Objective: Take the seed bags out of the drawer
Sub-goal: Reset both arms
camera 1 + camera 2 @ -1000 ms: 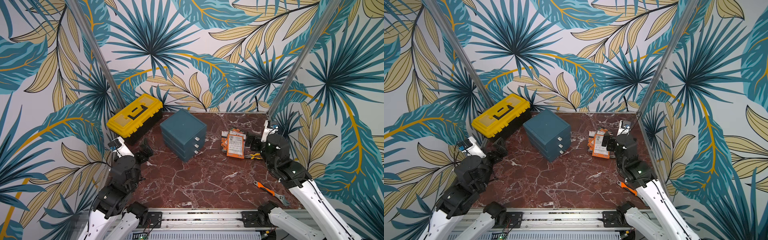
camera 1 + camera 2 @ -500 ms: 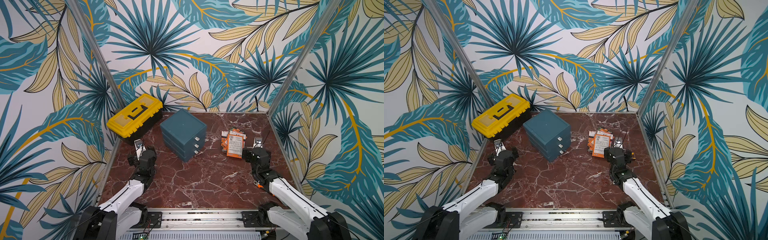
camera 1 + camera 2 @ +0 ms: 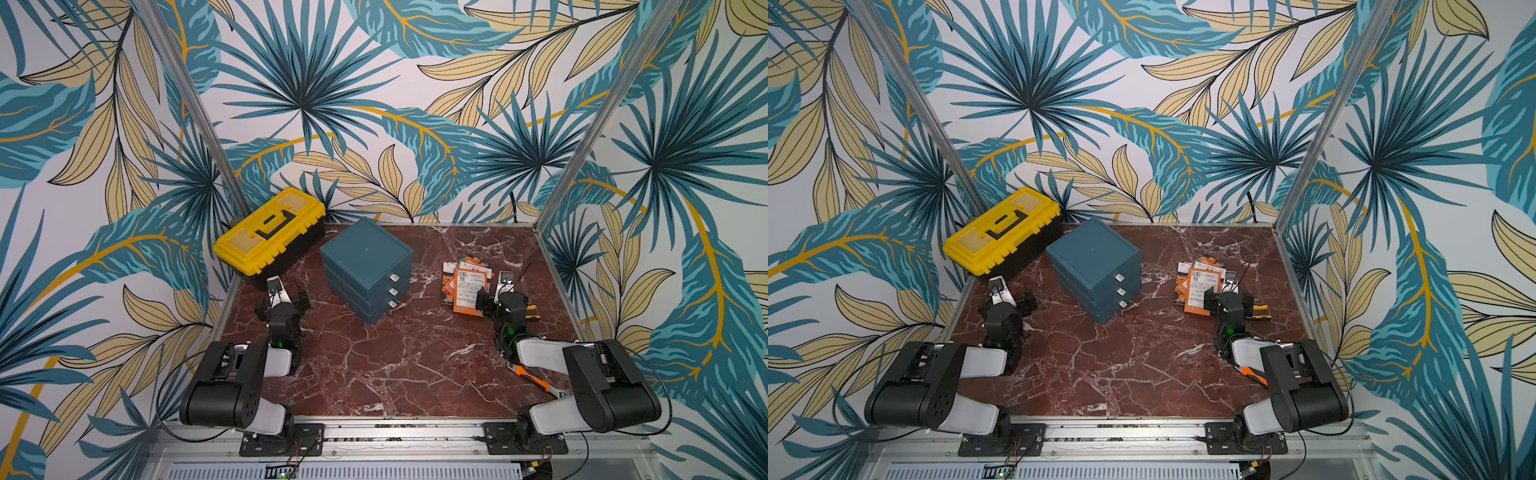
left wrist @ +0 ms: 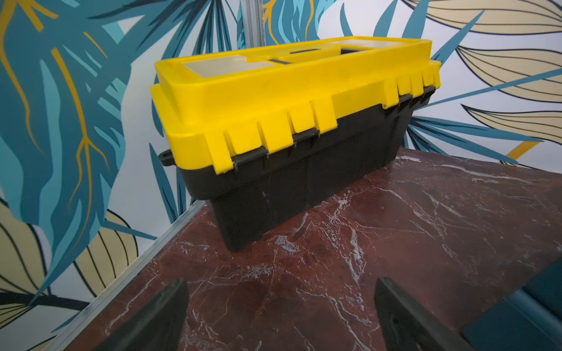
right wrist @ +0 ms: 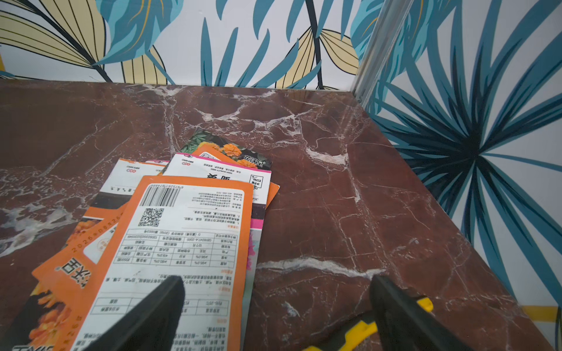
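Seed bags: at least four, overlapping; three drawers shut; left pincer, right pincer released.

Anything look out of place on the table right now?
Nothing damaged or spilled. The seed bags lie in a skewed, overlapping pile on the table, some face down. Yellow-handled pliers sit beside the open right gripper, partly hidden by it. All drawers of the drawer unit look shut.

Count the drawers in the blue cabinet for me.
3, stacked in the blue cabinet: top drawer, middle drawer, bottom drawer, all shut; none seems hidden.
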You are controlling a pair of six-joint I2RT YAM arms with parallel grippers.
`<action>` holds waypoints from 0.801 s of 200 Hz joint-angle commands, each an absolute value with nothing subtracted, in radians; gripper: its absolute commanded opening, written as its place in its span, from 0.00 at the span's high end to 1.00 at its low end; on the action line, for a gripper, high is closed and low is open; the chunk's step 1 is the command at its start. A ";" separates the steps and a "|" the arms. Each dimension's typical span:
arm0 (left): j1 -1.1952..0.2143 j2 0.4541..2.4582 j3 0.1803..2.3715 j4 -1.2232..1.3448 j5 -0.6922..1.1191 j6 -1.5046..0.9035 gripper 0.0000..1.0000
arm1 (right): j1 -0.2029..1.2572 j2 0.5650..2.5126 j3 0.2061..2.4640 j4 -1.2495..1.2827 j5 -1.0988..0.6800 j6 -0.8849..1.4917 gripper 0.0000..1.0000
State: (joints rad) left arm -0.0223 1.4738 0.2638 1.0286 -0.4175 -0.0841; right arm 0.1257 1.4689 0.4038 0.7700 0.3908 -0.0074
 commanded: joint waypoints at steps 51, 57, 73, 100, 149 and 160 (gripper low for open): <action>-0.012 1.535 0.384 0.899 -0.258 -0.055 0.00 | 0.062 1.484 0.443 0.778 0.257 0.040 0.01; -0.012 1.542 0.378 0.916 -0.262 -0.056 0.00 | 0.057 1.495 0.416 0.826 0.246 0.046 0.01; -0.011 1.584 0.352 1.043 -0.261 -0.036 0.00 | 0.057 1.522 0.385 0.922 0.276 0.035 0.01; -0.011 1.576 0.355 1.026 -0.261 -0.041 0.00 | 0.055 1.516 0.391 0.900 0.281 0.044 0.01; -0.011 1.576 0.354 1.021 -0.259 -0.041 0.00 | 0.055 1.504 0.396 0.874 0.281 0.048 0.00; -0.011 1.576 0.354 1.023 -0.260 -0.041 0.00 | 0.055 1.503 0.396 0.874 0.280 0.048 0.00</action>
